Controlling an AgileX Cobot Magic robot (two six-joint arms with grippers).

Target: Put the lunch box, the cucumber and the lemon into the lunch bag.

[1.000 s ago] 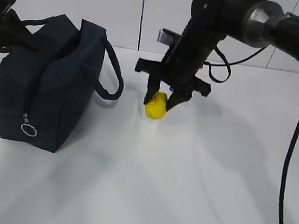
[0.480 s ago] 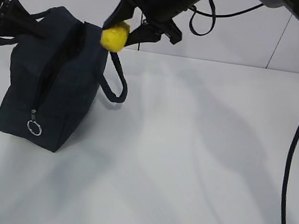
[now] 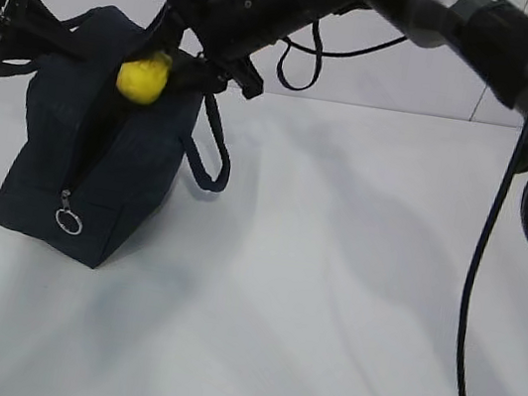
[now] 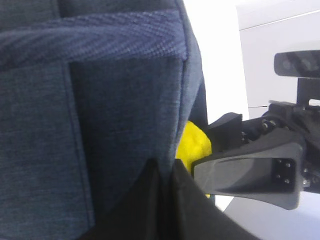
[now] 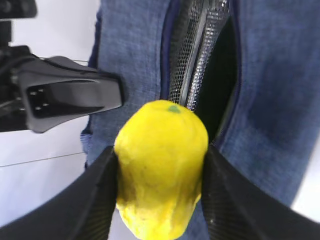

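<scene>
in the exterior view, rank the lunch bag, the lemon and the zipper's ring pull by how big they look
1. lunch bag, by far the largest.
2. lemon, held in the right gripper over the bag.
3. ring pull, clearly the smallest.

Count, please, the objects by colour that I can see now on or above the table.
Yellow: 1, the lemon
Dark navy: 1, the lunch bag
Total: 2
</scene>
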